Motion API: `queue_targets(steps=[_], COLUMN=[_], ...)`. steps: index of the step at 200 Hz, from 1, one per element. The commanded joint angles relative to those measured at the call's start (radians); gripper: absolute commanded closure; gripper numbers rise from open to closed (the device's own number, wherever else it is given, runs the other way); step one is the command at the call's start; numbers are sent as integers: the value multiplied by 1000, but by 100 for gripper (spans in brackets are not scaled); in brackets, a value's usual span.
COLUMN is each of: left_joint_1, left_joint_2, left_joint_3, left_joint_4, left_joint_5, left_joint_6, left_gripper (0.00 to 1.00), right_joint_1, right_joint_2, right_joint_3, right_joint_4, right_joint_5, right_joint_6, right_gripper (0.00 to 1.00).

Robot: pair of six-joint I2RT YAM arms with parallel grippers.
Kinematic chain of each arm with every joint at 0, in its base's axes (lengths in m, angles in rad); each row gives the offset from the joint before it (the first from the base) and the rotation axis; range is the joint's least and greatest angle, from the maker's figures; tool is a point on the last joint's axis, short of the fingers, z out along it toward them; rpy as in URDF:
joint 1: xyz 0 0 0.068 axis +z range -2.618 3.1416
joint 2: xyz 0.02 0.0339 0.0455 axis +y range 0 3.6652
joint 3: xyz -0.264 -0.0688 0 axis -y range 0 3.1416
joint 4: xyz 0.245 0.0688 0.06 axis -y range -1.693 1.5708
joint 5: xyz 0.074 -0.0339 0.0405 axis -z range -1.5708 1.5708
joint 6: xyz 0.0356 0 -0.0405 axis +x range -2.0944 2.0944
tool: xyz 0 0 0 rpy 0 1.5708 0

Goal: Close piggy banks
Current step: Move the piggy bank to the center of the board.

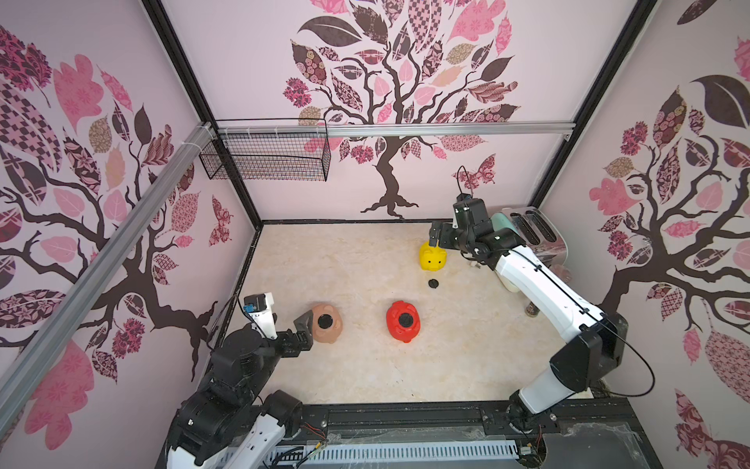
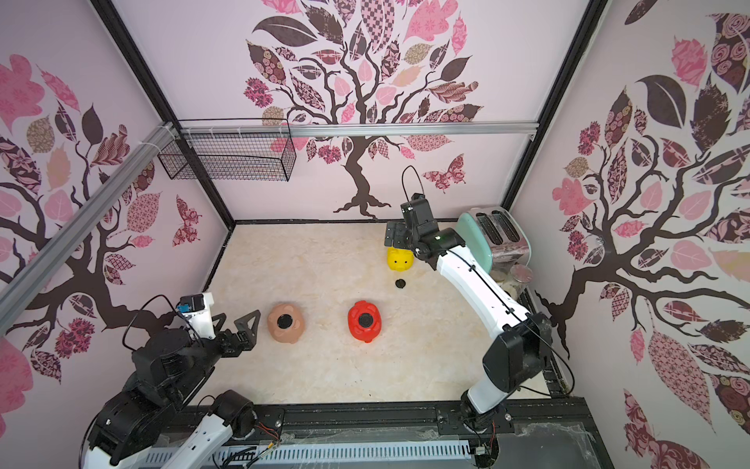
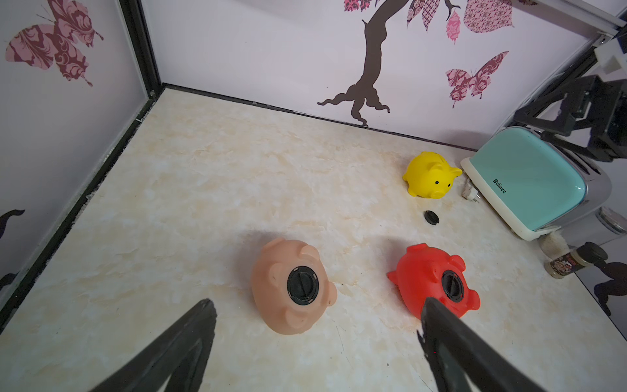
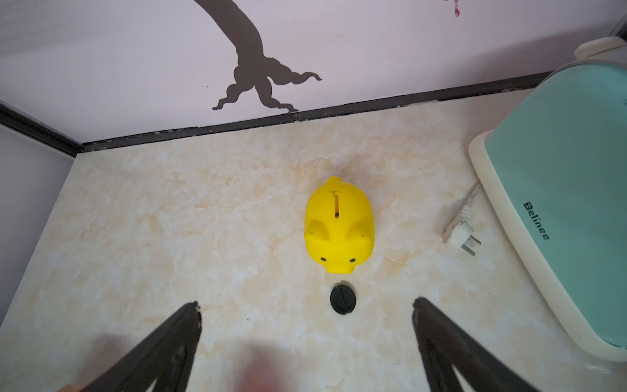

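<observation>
The peach-pink piggy bank [image 1: 326, 323] [image 3: 291, 288] and the red piggy bank [image 1: 403, 322] [image 3: 424, 275] lie belly-up, each with a black plug seated in its belly hole. The yellow piggy bank [image 1: 433, 257] [image 4: 339, 224] stands upright, coin slot on top. A loose black plug [image 1: 433, 283] [image 4: 343, 298] lies just in front of its snout. My left gripper [image 1: 304, 329] [image 3: 318, 302] is open and empty, held high above the table, short of the peach bank. My right gripper [image 1: 438, 239] [image 4: 306, 302] hovers open and empty above the yellow bank.
A mint-green toaster [image 1: 527, 231] [image 4: 559, 203] stands at the back right, its white mains plug [image 4: 463, 234] lying on the floor beside the yellow bank. A spice jar [image 3: 563, 263] lies near the toaster. A wire basket [image 1: 268, 156] hangs on the back wall.
</observation>
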Motion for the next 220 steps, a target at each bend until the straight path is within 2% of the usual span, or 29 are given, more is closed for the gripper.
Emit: queue_targets(steps=[1, 33, 71, 130, 176, 220], left_joint_1=[-11, -32, -32, -32, -33, -33], left_joint_2=[1, 4, 4, -1, 2, -2], left_joint_3=[-9, -11, -10, -11, -13, -13], left_joint_4=[15, 13, 14, 15, 17, 19], left_joint_5=[-11, -20, -19, -18, -13, -12], left_joint_6=[2, 0, 1, 1, 2, 2], left_gripper=[3, 3, 3, 3, 3, 3], right_joint_1=[-15, -52, -120, -148, -149, -149], right_joint_2=[83, 231, 406, 689, 796, 867], right_joint_3=[117, 267, 424, 739, 824, 826], right_joint_4=[-22, -73, -110, -237, -238, -235], right_joint_5=[23, 22, -72, -118, -151, -153], right_joint_6=[-28, -61, -65, -92, -89, -83], right_gripper=[0, 0, 0, 0, 0, 1])
